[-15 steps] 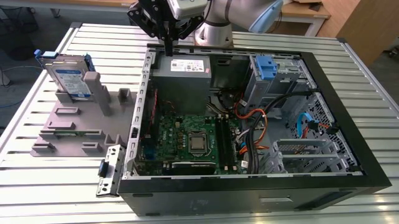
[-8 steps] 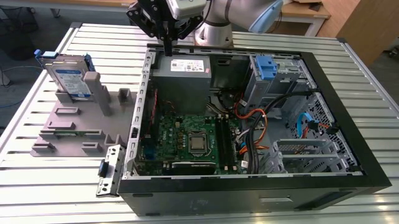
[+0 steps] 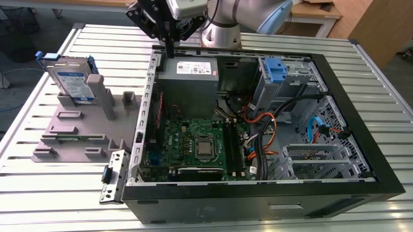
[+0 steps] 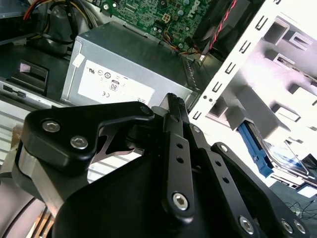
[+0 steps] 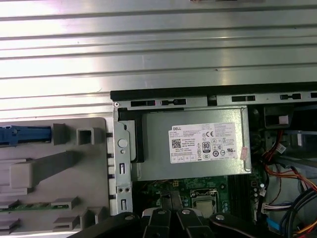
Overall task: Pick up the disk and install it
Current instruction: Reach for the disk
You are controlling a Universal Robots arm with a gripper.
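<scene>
One disk [image 3: 72, 79] stands on edge in a slot of the grey holder [image 3: 77, 130], well apart from the claw [image 3: 171, 52] toward the exterior view's left and lower than it. Standing it upright probably leaves both broad faces and the blue carrier frame free for a pinch from above. The holder rests on the slatted bench [image 3: 38, 193], just beside the open computer case [image 3: 361, 159].

The claw hangs over the rear wall of the case, its tip at the far left corner of the grey power-supply box [image 3: 188, 72]. In the second wrist view its fingers [image 4: 173, 106] are clenched together with nothing between them. The disk is therefore not yet picked up.

Beyond the claw toward the exterior view's right, the case lies on its side with the cover off, which likely gives access to the bays from above. The motherboard [image 3: 193, 140] sits below and in front of the claw. A blue clip [image 3: 275, 70] stands on the metal bay further toward that side, about level with the power-supply box.
</scene>
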